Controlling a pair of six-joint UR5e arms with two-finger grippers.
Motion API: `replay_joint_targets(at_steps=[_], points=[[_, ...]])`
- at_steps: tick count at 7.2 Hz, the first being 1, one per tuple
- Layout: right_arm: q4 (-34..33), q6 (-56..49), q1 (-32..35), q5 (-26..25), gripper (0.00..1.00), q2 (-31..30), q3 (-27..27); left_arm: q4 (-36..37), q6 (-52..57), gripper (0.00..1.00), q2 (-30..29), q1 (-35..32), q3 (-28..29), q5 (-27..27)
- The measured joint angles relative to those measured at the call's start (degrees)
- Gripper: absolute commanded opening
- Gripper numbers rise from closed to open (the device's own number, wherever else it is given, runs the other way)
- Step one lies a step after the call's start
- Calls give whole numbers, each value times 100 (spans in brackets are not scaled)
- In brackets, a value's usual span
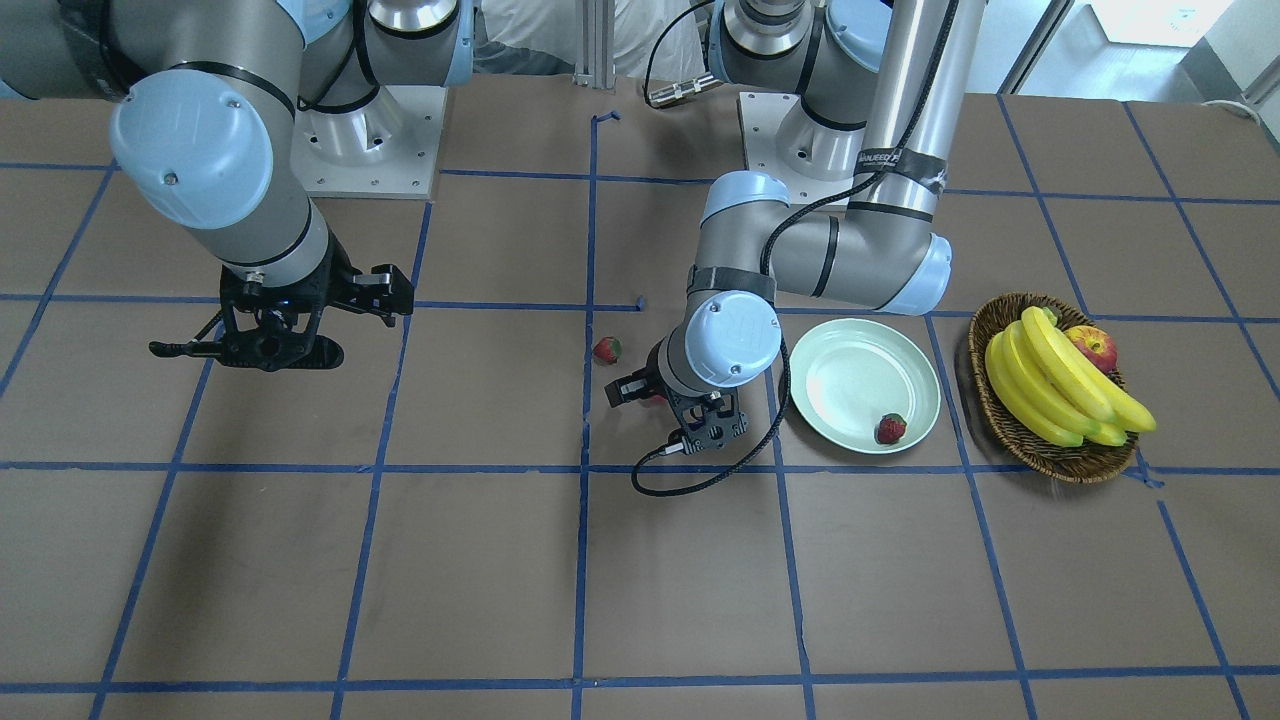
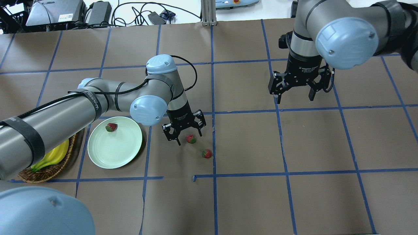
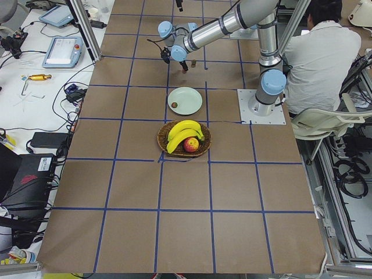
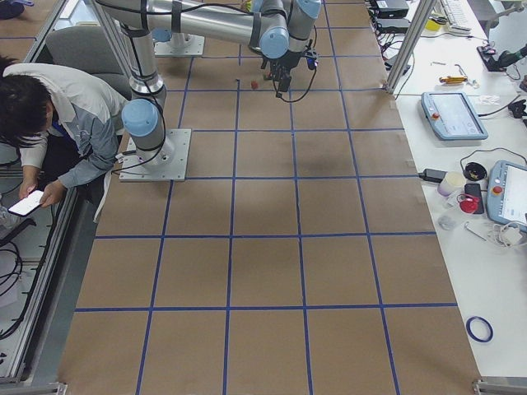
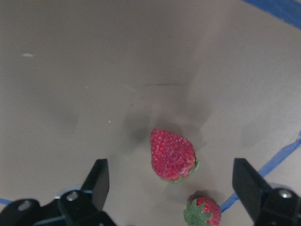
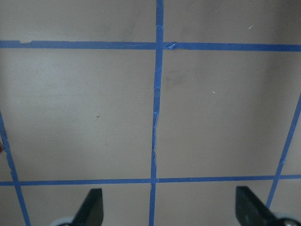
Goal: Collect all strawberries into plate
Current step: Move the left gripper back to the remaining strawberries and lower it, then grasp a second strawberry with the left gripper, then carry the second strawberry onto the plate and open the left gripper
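Strawberries, three, small and red with green leafy caps, were entered on your table as follows.

- First strawberry (image 2: 111, 127): lay inside the round, shallow, pale mint-green plate (image 2: 114, 153), close to its rim.
- Second strawberry (image 2: 191, 139): lay on the brown paper-covered table (image 2: 248, 195) near the plate, between the spread fingers of your left gripper (image 2: 188, 138). The jaws stood wide apart and touched nothing in the left wrist view. You could not tell whether the fingertips reached the paper.
- Third strawberry (image 2: 206, 153): lay on the table near the second, apart from it and outside the jaws.
- Right gripper (image 2: 294, 97): hung over the blue-taped grid, well apart from all the fruit, with its jaws apart and nothing between them.
- Brown woven wicker basket (image 1: 1075, 468): sat beside the plate on the side away from the loose strawberries. It carried yellow bananas (image 1: 1060, 385) and a red-yellow apple (image 1: 1093, 347).
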Motion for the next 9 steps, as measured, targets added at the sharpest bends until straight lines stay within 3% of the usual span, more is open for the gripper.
replay_joint_targets(at_steps=[1, 6, 9], points=[[-1, -7, -4, 1, 100, 7, 0, 1, 12, 0, -25, -16, 0, 5], [-3, -21, -6, -9, 100, 23, 3, -54, 573, 0, 163, 0, 251, 200], [-29, -13, -6, -7, 100, 29, -4, -483, 2344, 0, 507, 572, 466, 1005]])
